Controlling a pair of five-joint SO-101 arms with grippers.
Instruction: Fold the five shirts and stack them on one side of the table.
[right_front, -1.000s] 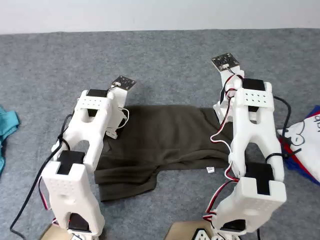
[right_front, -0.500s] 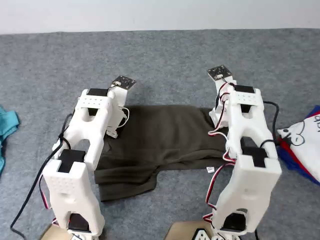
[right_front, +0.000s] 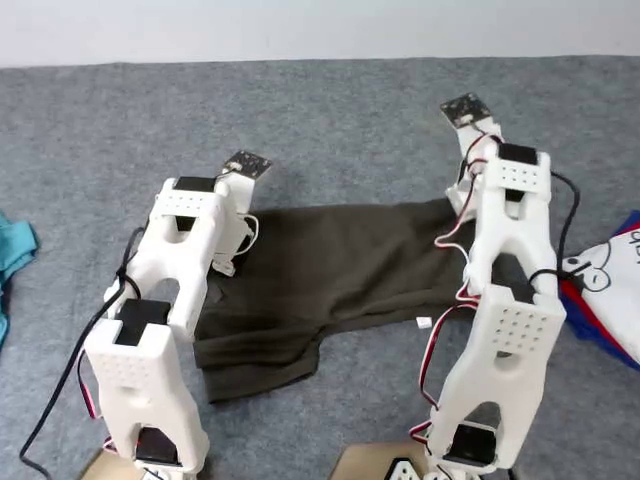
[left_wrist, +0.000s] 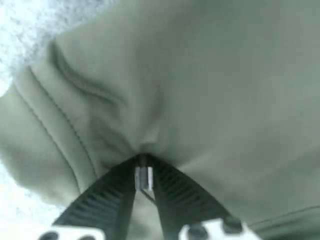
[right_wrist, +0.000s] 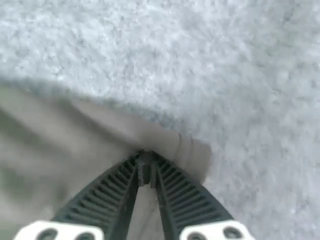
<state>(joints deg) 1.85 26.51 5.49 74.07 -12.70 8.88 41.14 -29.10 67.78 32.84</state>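
Step in hand: both pincers clamped on the dark olive-green cotton shirt (right_front: 330, 275), fold not yet made.
Shirt lies rumpled mid-surface on the grey felt table (right_front: 330, 120), between the arms. Left gripper (left_wrist: 144, 167) is pinched tight on bunched cloth beside a stitched hem. Right gripper (right_wrist: 146, 159) is pinched tight on a hemmed corner toward the right edge. Judgement: next move needs both arms staying low and pulling the shirt taut and straight on the table.

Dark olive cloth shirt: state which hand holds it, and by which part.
Both. The left hand pinches the dark olive cloth shirt beside a stitched seam; the right hand pinches its hemmed edge near a corner.
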